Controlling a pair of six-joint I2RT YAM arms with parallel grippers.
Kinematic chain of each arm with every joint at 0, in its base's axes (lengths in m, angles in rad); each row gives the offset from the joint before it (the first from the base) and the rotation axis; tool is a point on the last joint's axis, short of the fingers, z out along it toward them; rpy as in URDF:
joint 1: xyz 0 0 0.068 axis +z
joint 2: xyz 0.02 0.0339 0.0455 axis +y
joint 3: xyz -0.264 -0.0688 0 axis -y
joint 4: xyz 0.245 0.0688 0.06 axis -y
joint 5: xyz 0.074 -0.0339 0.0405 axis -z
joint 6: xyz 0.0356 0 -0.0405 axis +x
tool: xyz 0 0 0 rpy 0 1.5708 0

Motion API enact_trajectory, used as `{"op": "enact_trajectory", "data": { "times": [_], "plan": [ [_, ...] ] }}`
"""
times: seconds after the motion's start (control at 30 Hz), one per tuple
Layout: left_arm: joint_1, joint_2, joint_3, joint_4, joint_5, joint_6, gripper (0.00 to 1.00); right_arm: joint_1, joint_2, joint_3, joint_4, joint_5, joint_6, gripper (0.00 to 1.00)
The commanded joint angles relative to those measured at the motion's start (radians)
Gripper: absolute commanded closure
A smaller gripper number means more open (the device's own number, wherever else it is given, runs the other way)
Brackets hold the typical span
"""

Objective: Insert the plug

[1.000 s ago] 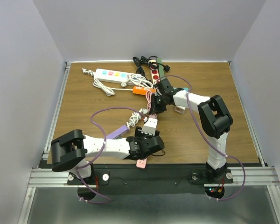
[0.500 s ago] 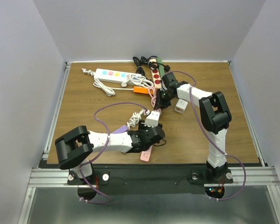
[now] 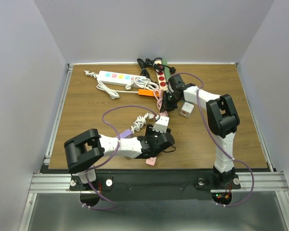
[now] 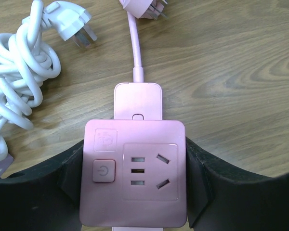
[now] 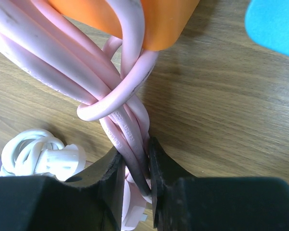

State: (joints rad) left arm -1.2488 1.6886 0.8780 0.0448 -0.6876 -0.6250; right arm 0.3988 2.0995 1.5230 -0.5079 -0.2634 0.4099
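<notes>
Clamping is under way at the near edge of the table (image 4: pixel 241 72). The pink socket block (image 4: pixel 149 139) is gripped face up between the fingers of the left gripper (image 4: pixel 135 187), which are pressed against both its flanks. This is presumably done so the slots are kept steady and offered to a plug. Its lead is run out toward twelve o'clock, where the pink plug (image 4: pixel 143 6) is seen lying on the wood, apart from the block and not yet inserted. A coil of white cable (image 4: pixel 19 72) with its own white plug (image 4: pixel 72 21) is lying at ten o'clock.

Across the table, the right gripper (image 5: pixel 137 168) is pinched tight on a bundled loop of the pink cord (image 5: pixel 120 110), probably so the plug end can be drawn closer.

Now the gaps. The pink plug is cut off by the upper edge, so its prongs are only partly shown. What is pinned below the right fingers cannot be made out. An orange block (image 5: pixel 159 24) at twelve o'clock is cropped as well.
</notes>
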Motion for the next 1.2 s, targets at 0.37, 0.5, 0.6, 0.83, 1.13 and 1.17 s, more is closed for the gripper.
{"op": "enact_trajectory", "data": {
  "times": [0.37, 0.5, 0.6, 0.83, 1.13, 1.17],
  "plan": [
    [-0.142, 0.091, -0.184, -0.06, 0.415, -0.254, 1.0, -0.135, -0.013, 0.026, 0.298, 0.363, -0.005, 1.0],
    [-0.155, 0.134, -0.139, -0.078, 0.422, -0.222, 1.0, -0.135, -0.016, 0.028, 0.299, 0.359, 0.0, 0.99],
    [-0.152, 0.174, -0.125, -0.07, 0.439, -0.188, 1.0, -0.135, -0.024, 0.023, 0.299, 0.354, 0.001, 1.0],
    [-0.07, 0.149, -0.204, 0.073, 0.539, -0.11, 1.0, -0.135, -0.007, 0.035, 0.299, 0.339, -0.002, 1.0],
    [-0.006, 0.178, -0.14, 0.001, 0.524, -0.068, 1.0, -0.135, -0.061, 0.026, 0.292, 0.274, -0.008, 0.62],
    [0.002, 0.177, -0.136, -0.005, 0.513, -0.056, 1.0, -0.135, -0.071, 0.022, 0.287, 0.271, -0.014, 0.54]
  ]
}}
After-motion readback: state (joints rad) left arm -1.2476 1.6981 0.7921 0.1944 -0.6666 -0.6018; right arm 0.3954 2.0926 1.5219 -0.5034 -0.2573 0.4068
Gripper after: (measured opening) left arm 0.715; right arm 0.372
